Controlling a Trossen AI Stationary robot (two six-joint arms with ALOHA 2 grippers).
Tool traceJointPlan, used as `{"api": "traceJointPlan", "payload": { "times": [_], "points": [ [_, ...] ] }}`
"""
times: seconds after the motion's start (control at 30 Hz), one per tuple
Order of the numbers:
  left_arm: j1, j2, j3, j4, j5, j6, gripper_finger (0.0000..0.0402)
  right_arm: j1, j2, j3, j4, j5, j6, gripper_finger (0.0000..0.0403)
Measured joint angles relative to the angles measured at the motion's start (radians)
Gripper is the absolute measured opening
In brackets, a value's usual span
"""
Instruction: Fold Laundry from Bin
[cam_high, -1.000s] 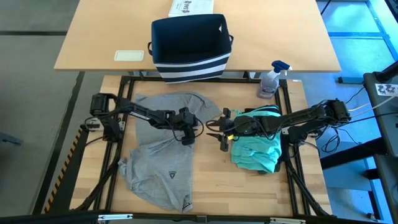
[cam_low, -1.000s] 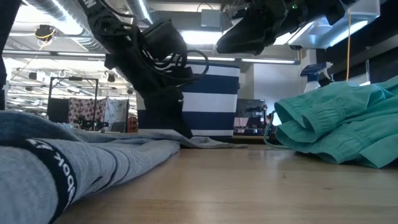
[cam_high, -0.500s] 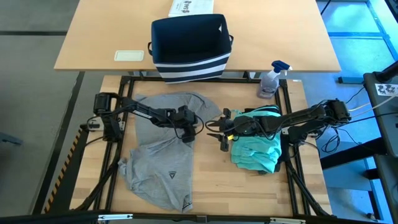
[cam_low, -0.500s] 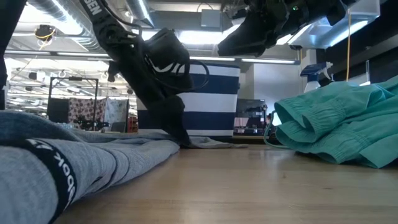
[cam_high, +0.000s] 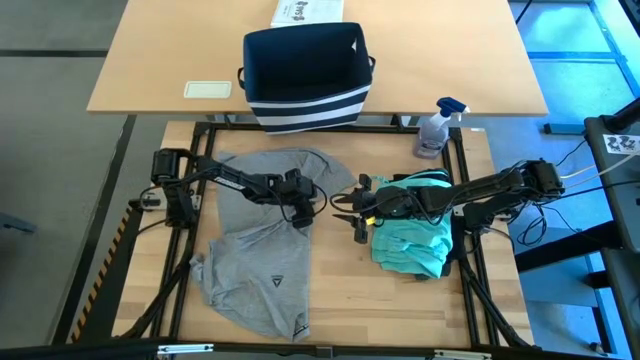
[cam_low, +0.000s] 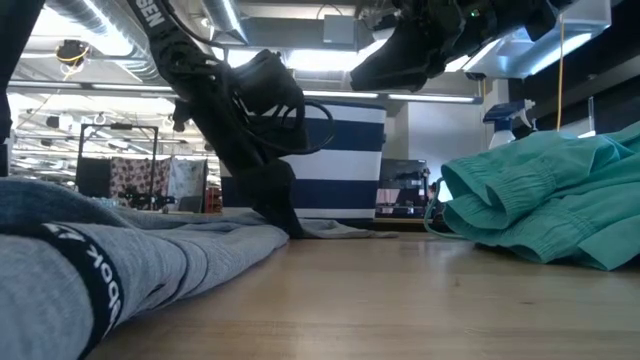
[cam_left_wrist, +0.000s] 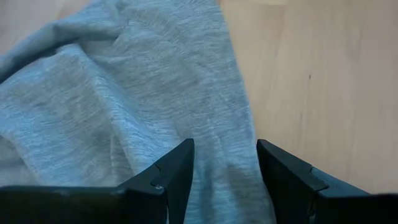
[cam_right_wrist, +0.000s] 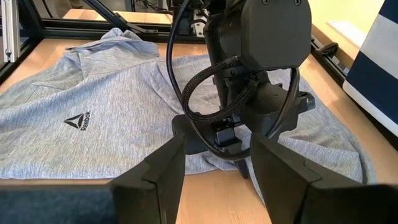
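High view first: the grey T-shirt (cam_high: 262, 235) lies spread but rumpled on the left half of the tabletop (cam_high: 340, 295), logo end toward the near edge, and the left gripper (cam_high: 301, 219) is down at its right-hand border, roughly halfway along. Left wrist view confirms it: fingers parted, straddling the cloth edge, grey fabric between and beneath them, nothing pinched yet as far as I can judge. The right gripper (cam_high: 345, 211) hovers just beside it over bare wood, jaws partly apart and empty, aimed across at the left arm. Behind that arm sits the teal piece (cam_high: 412, 240), bunched in a heap on the right side. The bin (cam_high: 305, 75) stands on the far table, well apart from both arms, and no garment shows over its rim from above.

My read is that the shirt is being taken by its side edge for flattening or a first fold. To do it well, the left fingers should sink until the lower tip slides under the hem, then close on a single layer only, not the ruck above it. The right gripper would do best to pick a second point along the same edge, so the cloth lifts evenly and doesn't twist. Keep the lift low, or the loose sleeve drags
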Motion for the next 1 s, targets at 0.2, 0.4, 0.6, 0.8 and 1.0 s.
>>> {"api": "traceJointPlan", "payload": {
  "times": [0.2, 0.4, 0.6, 0.8, 1.0],
  "points": [
    [0.002, 0.004, 0.000, 0.000, 0.012, -0.016, 0.0166, 0.000, 0.000, 0.000, 0.000, 0.000, 0.000, 0.0182],
    [0.004, 0.010, 0.000, -0.004, 0.026, -0.029, 0.0166, 0.000, 0.000, 0.000, 0.000, 0.001, 0.000, 0.0182],
    [0.018, 0.014, 0.000, -0.004, 0.028, -0.055, 0.0166, 0.000, 0.000, 0.000, -0.015, 0.001, 0.000, 0.0182],
    [0.016, 0.018, 0.000, -0.003, -0.036, -0.046, 0.0143, 0.000, 0.000, 0.000, -0.020, 0.001, 0.000, 0.0182],
    [0.022, 0.018, -0.001, 0.036, -0.070, -0.020, 0.0032, 0.000, 0.000, 0.000, -0.020, 0.001, 0.000, 0.0182]
  ]
}}
